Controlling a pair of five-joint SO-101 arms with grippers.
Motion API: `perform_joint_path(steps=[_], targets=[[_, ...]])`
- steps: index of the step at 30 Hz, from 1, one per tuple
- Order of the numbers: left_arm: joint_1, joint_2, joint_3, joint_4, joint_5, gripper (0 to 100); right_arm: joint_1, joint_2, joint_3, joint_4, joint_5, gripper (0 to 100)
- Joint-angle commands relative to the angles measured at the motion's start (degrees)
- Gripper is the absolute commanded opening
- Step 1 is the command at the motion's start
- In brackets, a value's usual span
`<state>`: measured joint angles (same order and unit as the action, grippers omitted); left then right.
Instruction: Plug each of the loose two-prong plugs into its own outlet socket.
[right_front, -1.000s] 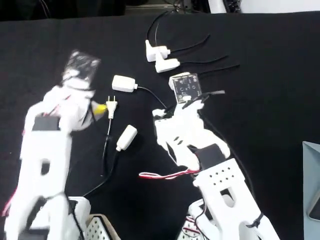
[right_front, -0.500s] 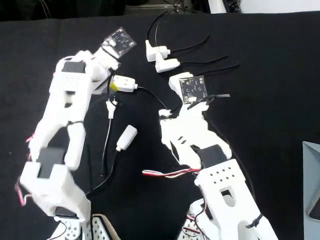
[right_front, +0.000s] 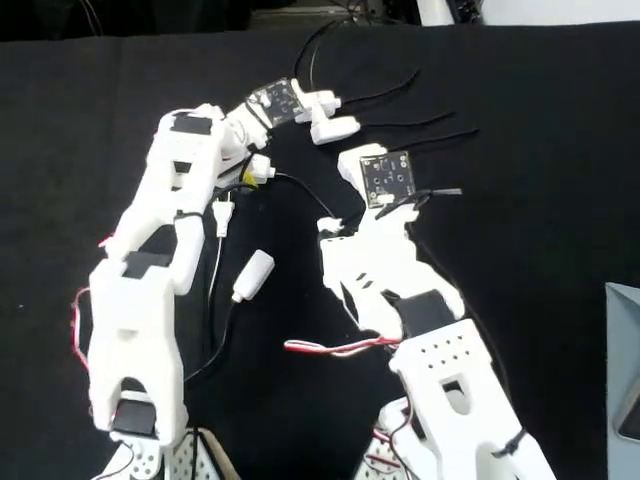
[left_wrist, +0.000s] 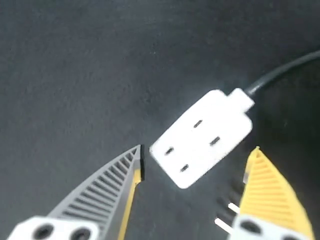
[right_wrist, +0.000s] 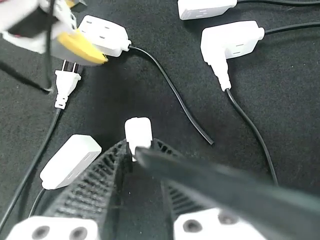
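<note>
While the left tool (left_wrist: 198, 148) stands spread astride the socket (left_wrist: 200, 135), one finger at each side, bare bench (right_front: 80, 120) lies open to the socket's left. A loose plug (right_front: 222, 213) lies just beside the socket, toward the arm bases. Right of the socket, the right tool (right_wrist: 140, 147) pinches a second plug (right_wrist: 138, 131). Since the earlier frame the left arm has swung across to the socket, while the right arm has held position.

A black cloth (right_front: 540, 300) covers the table edge to edge, matte and evenly lit. At 1 o'clock a white strip (right_front: 560, 10) lies beyond it. At 4 o'clock sits a pale grey-blue object (right_front: 625, 360).
</note>
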<state>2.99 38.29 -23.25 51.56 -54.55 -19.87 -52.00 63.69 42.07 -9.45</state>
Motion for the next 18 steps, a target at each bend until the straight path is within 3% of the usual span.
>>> perform_joint_path(steps=[1,6,15,18], targets=[[1.3,2.9,-7.2,-0.5,-0.6,27,0.6,-1.0,-0.3,-1.1,-0.1,1.2],[0.8,3.6,-7.3,0.3,-0.6,19,0.6,-1.0,-0.3,-1.1,0.0,1.2],[2.9,-1.6,-9.3,20.0,-0.6,3,0.6,-1.3,-0.4,-1.1,0.0,1.2],[4.6,-3.8,-9.1,27.2,-0.3,3,0.6,-1.3,-0.4,-1.1,0.0,1.2]])
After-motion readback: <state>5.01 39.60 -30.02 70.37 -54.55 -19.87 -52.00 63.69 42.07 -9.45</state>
